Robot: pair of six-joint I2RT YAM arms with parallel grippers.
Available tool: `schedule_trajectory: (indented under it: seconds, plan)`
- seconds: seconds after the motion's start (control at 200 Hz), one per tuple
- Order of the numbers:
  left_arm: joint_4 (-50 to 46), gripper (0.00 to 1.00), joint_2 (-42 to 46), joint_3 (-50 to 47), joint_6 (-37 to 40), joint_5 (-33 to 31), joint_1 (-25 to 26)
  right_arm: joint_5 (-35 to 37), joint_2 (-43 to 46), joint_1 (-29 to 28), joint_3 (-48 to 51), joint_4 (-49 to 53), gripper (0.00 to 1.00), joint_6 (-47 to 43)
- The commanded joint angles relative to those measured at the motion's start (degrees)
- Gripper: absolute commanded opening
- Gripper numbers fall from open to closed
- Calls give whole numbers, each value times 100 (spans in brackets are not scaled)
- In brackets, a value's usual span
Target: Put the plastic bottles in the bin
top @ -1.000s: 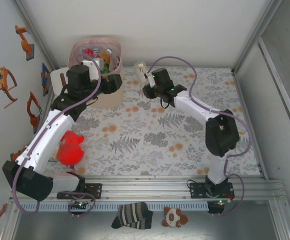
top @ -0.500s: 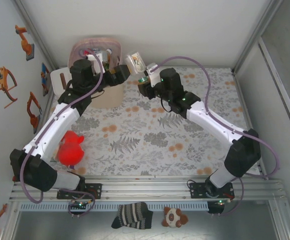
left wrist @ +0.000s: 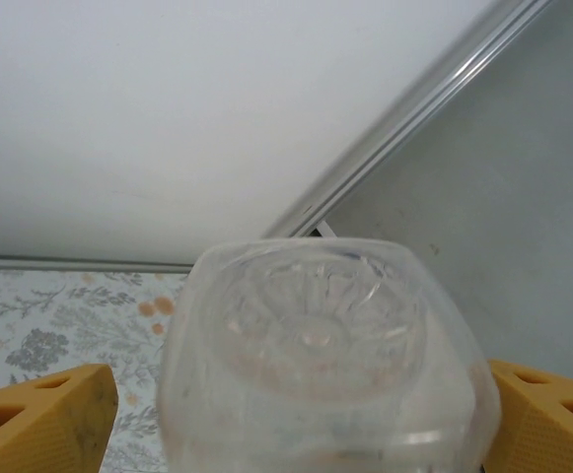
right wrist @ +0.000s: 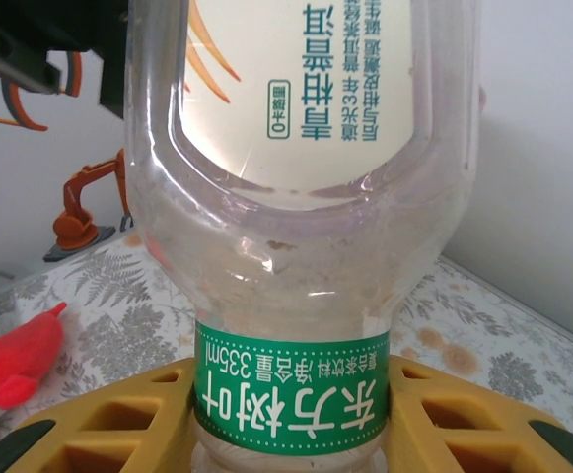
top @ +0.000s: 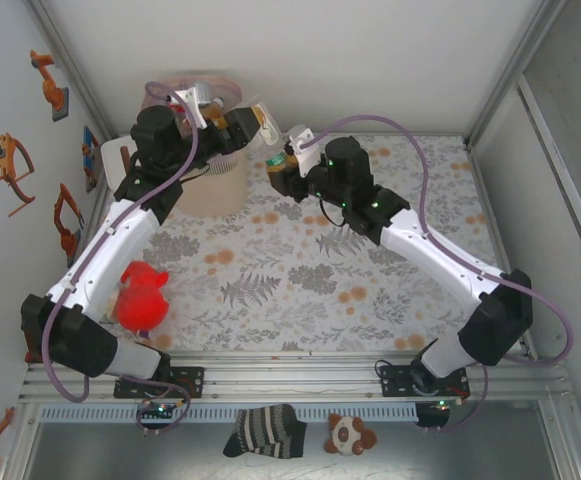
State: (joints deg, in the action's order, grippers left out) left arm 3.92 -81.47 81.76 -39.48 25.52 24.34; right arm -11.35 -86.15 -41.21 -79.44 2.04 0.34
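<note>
**A:** Where's the bottle?

**B:** In the air over the far left corner of the counter, just beside the bin and near its rim, not inside it. It's tilted, base toward the bin and neck toward the right arm.

**A:** Who has it?

**B:** The right gripper is clamped on the neck, with yellow fingers on either side of the green band.

**A:** And the left gripper?

**B:** Its jaws stand apart around the base. In the left wrist view one pad shows a clear gap to the bottle. The other sits right at its edge, and I cannot tell whether it touches.

**A:** Anything else on the counter?

**B:** A red toy by the left arm, well apart from the bin.
</note>
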Motion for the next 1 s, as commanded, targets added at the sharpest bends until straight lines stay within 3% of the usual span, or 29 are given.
schedule_trajectory:
  seconds: [0.0, 0.26, 0.396, 0.521, 0.626, 0.811, 0.996]
  plan:
    - [251, 85, -53, 140, -176, 216, -9, -115, 186, -45, -19, -217, 28, -95]
    - [125, 60, 58, 130, -61, 131, -33, -8, 238, -79, -16, -179, 31, -103]
    - [-30, 53, 142, 164, 157, -23, -73, 62, 282, -80, -10, -154, 43, -63]
    - [-331, 52, 165, 335, 433, -81, -227, 133, 361, -80, 16, -125, 60, -34]
    - [-637, 51, 184, 526, 708, -165, -442, 203, 453, -89, 34, -62, 67, -29]
    - [-1325, 51, 128, 1062, 1538, -392, -779, 312, 649, -89, 134, 96, 69, -42]
    - [-2508, 51, -193, 2037, 3073, -1358, -834, 398, 762, -89, 293, 198, 69, 64]
